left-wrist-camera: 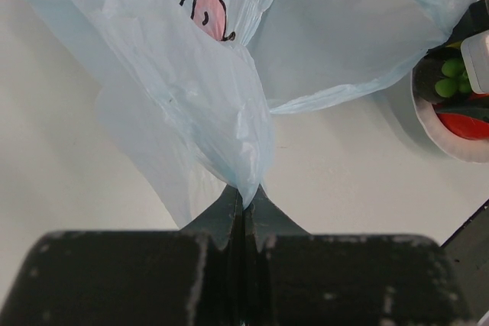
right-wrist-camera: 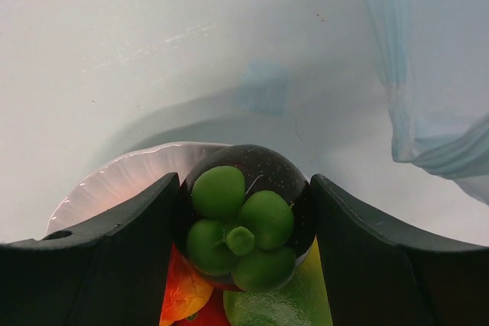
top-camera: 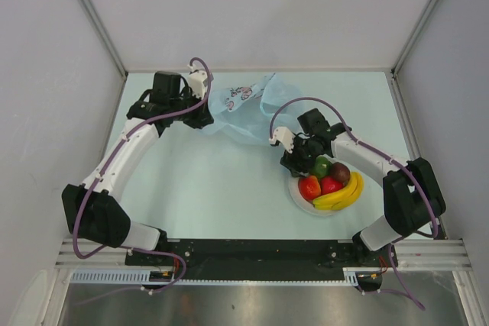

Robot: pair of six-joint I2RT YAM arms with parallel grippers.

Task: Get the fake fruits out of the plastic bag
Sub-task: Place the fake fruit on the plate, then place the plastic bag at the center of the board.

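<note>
I'm gripping dark purple fruit (right-wrist-camera: 263,159) in right gripper (right-wrist-camera: 243,182), jaws spread wide around it, hanging directly over white plate (right-wrist-camera: 114,177) among other fake fruits (top-camera: 330,186). Left gripper (left-wrist-camera: 243,202) pinching plastic bag (left-wrist-camera: 191,104), lying up-left of plate. I'm judging release goes straight down.

A round white plate (top-camera: 294,194) sits toward the near right of the pale table (top-camera: 221,188), which grey walls (top-camera: 46,74) enclose.
</note>
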